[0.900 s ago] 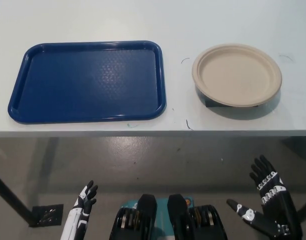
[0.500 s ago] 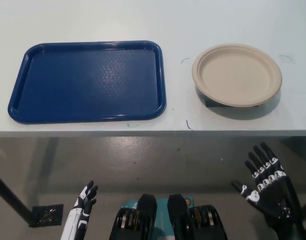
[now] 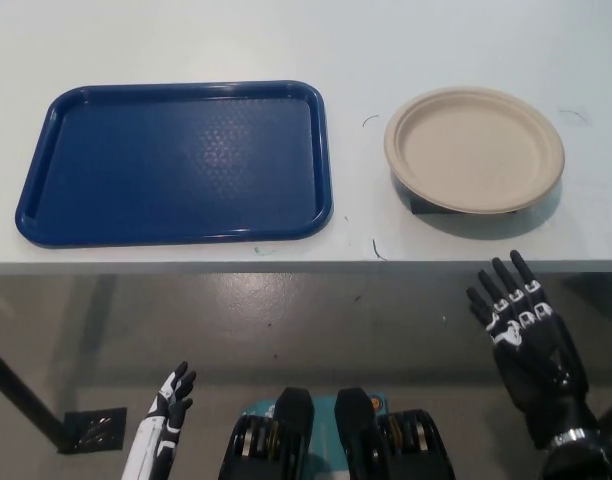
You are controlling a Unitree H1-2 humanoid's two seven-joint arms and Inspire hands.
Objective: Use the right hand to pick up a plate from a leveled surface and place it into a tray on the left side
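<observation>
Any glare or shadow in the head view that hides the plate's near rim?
Head view: sharp overall; a soft sheen sits mid tray, none on the plate. A dark shadow lies under the plate's near rim, but the edge stays distinct. Right hand open below the table edge; left hand low.

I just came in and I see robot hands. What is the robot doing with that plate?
Nothing is being held yet. The black right hand is open, below the table's front edge, just under the tan plate. The plate sits on the white table, raised on something dark. The blue tray lies to the plate's left with nothing in it. The white left hand rests low, open.
</observation>
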